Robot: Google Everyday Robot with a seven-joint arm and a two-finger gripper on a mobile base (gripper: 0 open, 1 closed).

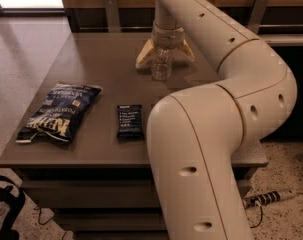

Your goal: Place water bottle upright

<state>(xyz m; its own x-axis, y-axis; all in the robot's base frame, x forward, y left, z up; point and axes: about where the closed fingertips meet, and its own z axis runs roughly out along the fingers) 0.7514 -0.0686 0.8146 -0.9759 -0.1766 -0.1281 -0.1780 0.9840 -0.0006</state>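
Pincer (166, 60): at the far middle of the desk (101, 59), pointing straight down from the wrist and straddling the water bottle (161, 69).
Pincer state: released; the two tan fingers (145, 55) splay outward to either side, and their tips stand apart from the bottle's sides.
Water bottle: lying on its side on the desk, directly beneath the pincer and between its fingers; the clear ribbed body is visible, while the far end is hidden under the pincer.
Arm (231, 84): cream-coloured, rising from the lower foreground, bending at the right and reaching back over the desk to the pincer.
Chip bag (58, 113): dark blue, lying flat near the front left corner of the desk, well apart from the bottle.
Snack bar (129, 121): dark wrapper, lying flat just beside the arm's lower segment, between the chip bag and the arm.
Desk: brown-grey top, with a wooden wall panel behind it.
Floor (26, 44): pale speckled surface to the left and right of the desk.
Power strip (268, 198): lying on the floor at the lower right, with its cable trailing.
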